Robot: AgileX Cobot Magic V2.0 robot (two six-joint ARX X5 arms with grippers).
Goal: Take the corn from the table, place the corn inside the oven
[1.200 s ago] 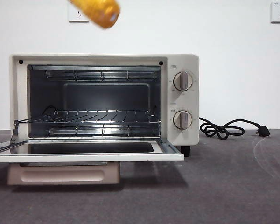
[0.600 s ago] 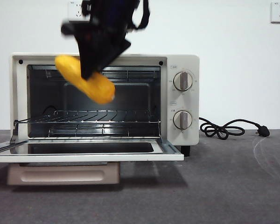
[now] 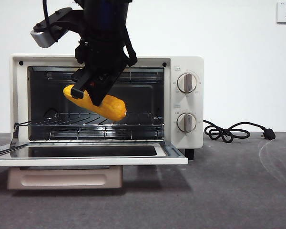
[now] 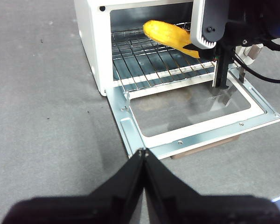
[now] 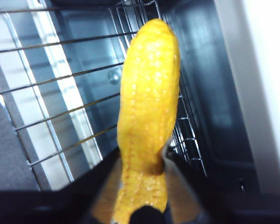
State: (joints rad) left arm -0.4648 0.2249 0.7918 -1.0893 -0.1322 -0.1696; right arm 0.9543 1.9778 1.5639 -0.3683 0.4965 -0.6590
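dark grey bench [image 3: 238,191] before a white wall with sockets; cream oven [image 3: 186,64] at centre, its glass door [image 3: 86,151] folded down flat and the wire rack [image 3: 105,121] exposed. right pincer [image 3: 91,86], entering from above, is clamped on the corn [image 3: 97,102] near its tapered end; the cob hangs tilted, blunt tip lower, in the mouth of the cavity, just above the rack and apparently not touching it. left pincer [image 4: 143,156] waits with jaws pressed together, gripping nothing, over the bench well clear of the oven. step in hand, as judged: insertion, with transport nearly complete. next move calls for carrying the cob further over the rack, lowering until it rests on the wires, then releasing. the rounded cob may roll on the wires.
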